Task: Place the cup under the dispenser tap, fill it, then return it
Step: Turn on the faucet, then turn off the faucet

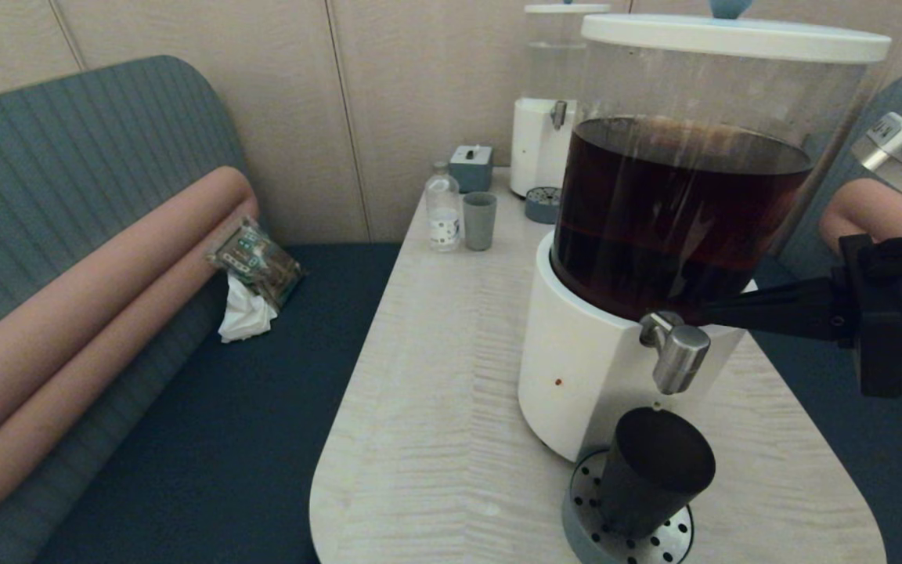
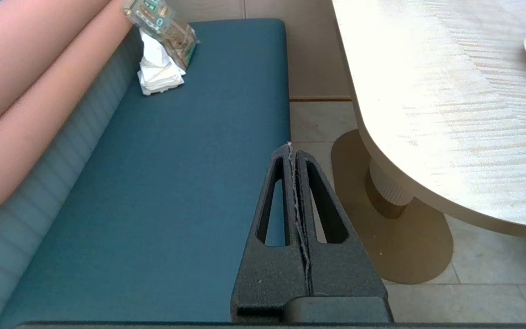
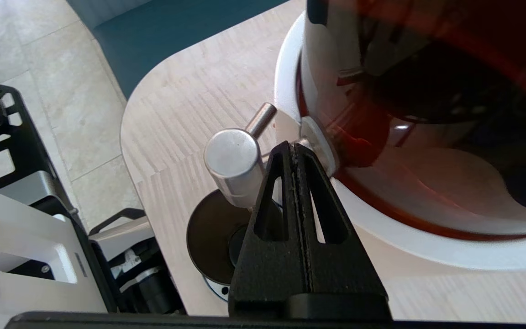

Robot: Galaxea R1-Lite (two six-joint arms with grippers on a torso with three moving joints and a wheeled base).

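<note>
The matte black cup (image 1: 653, 470) stands on the perforated drip tray (image 1: 586, 509) directly below the brushed-silver dispenser tap (image 1: 678, 356) of the big dispenser of dark brown liquid (image 1: 678, 211). In the right wrist view the cup (image 3: 210, 235) shows from above, dark inside, under the tap's knob (image 3: 234, 160). My right gripper (image 1: 703, 315) is shut with nothing in it, its tips beside the tap's base against the dispenser (image 3: 292, 147). My left gripper (image 2: 291, 148) is shut and empty, off the table's left edge above the blue bench, out of the head view.
A grey-green cup (image 1: 479, 221), a small clear bottle (image 1: 443, 211), a grey box (image 1: 470, 168) and a smaller clear-liquid dispenser (image 1: 549, 102) stand at the table's far end. A snack packet with tissue (image 1: 251, 274) lies on the bench. The robot's base (image 3: 25, 219) sits by the table's near edge.
</note>
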